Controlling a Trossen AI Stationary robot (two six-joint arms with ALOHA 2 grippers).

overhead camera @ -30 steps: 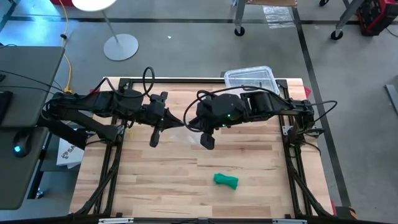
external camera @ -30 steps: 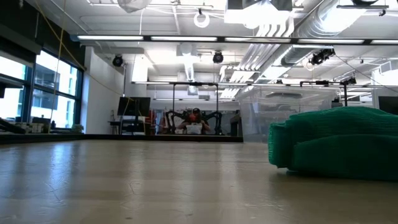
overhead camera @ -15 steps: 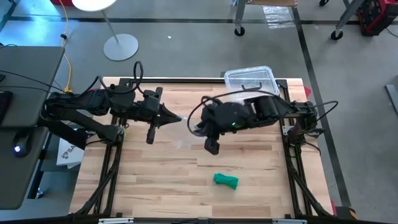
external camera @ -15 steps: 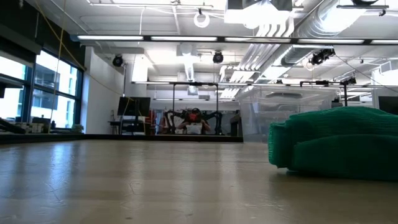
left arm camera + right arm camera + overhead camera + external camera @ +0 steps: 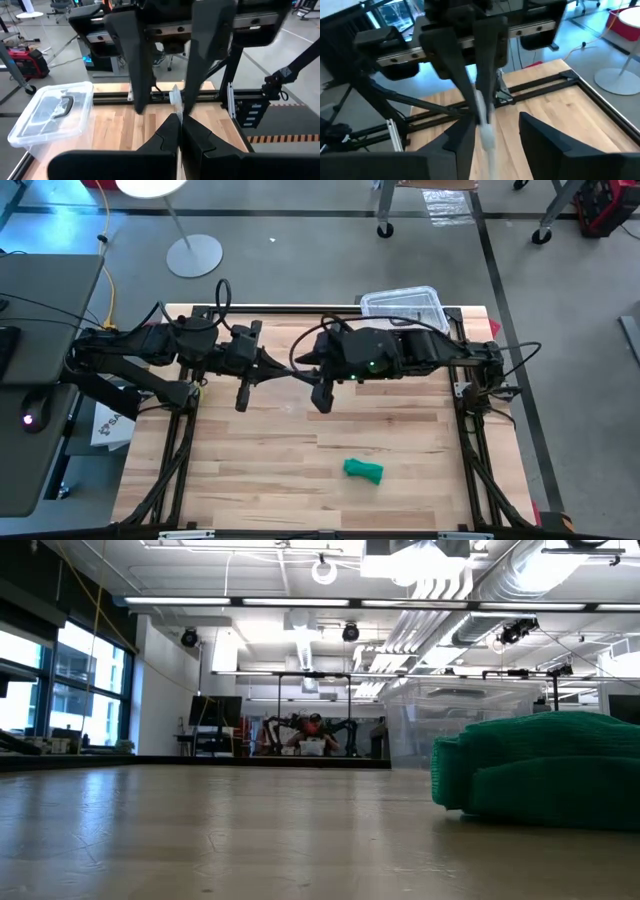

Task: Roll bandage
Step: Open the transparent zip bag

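Observation:
The bandage (image 5: 363,470) is a small green roll lying on the wooden table toward its near edge, apart from both arms; it fills the right of the low view (image 5: 540,775). Above the table's far half my two grippers point at each other, tips close. My left gripper (image 5: 283,369) is shut on a scrap of clear plastic bag (image 5: 483,126). My right gripper (image 5: 495,127) is open, its fingers standing on either side of that plastic; whether they touch it I cannot tell. My left gripper pinches the clear plastic bag between its two fingertips (image 5: 176,96), coming in nearly level from the table's left. The plastic sticks out past the tips and hangs below them (image 5: 483,126), clear of the table; which part or how many layers I cannot tell.
A clear plastic box with a black handle (image 5: 400,306) stands at the table's far edge, behind my right arm. The black frame rails (image 5: 180,440) run along the table's sides. Bare wood lies around the green roll.
My right gripper has opened, tipped up and shifted toward the table's left, closer to the left gripper. The plastic stays at the left gripper's tips. The green roll has kept its place.

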